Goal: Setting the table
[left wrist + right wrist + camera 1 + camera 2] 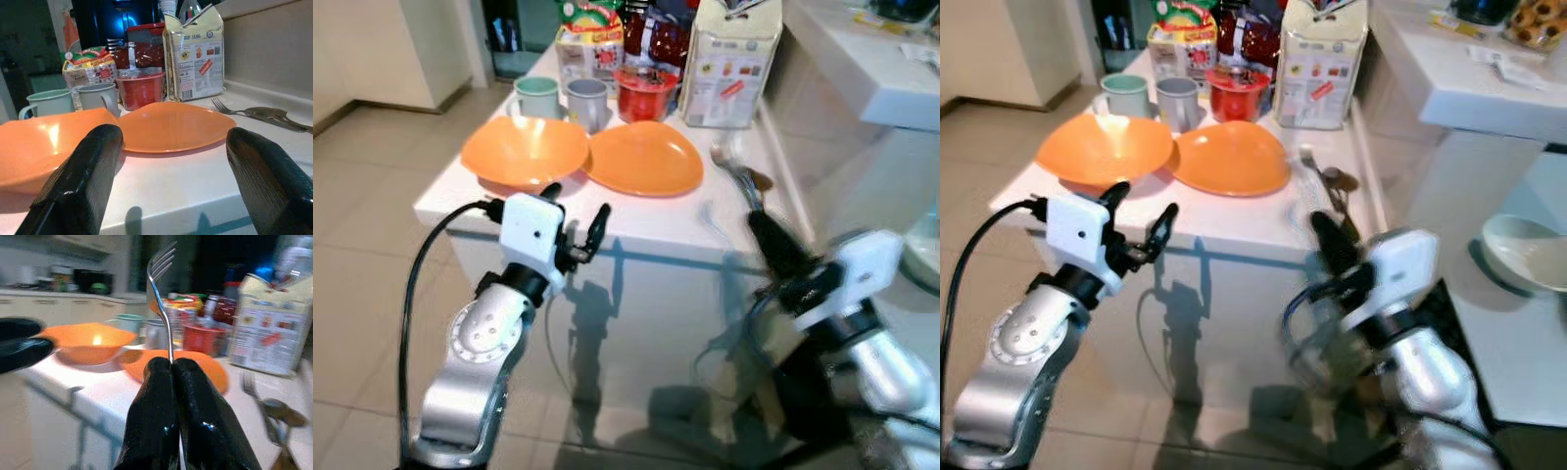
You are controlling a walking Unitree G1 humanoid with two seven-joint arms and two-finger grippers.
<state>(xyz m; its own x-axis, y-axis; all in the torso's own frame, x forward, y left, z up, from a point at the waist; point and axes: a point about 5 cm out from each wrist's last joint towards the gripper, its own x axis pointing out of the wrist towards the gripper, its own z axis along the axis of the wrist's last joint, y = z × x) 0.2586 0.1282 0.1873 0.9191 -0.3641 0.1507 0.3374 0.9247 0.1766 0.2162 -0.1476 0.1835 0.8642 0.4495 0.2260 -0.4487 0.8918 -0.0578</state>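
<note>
Right gripper (172, 363) has its jaws clamped on a fork (161, 289), tines standing straight up above them. Left gripper (176, 161) hovers with jaws spread wide at the tabletop (656, 220) edge, an orange bowl (44, 142) and orange plate (176, 125) just beyond

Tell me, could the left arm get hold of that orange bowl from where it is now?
Probably yes. The left gripper, jaws open and empty, hovers at the table's near edge right before the orange bowl, and nothing lies between them.

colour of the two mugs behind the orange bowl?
Pale green mug and grey mug, clearest in the left eye view.
</note>
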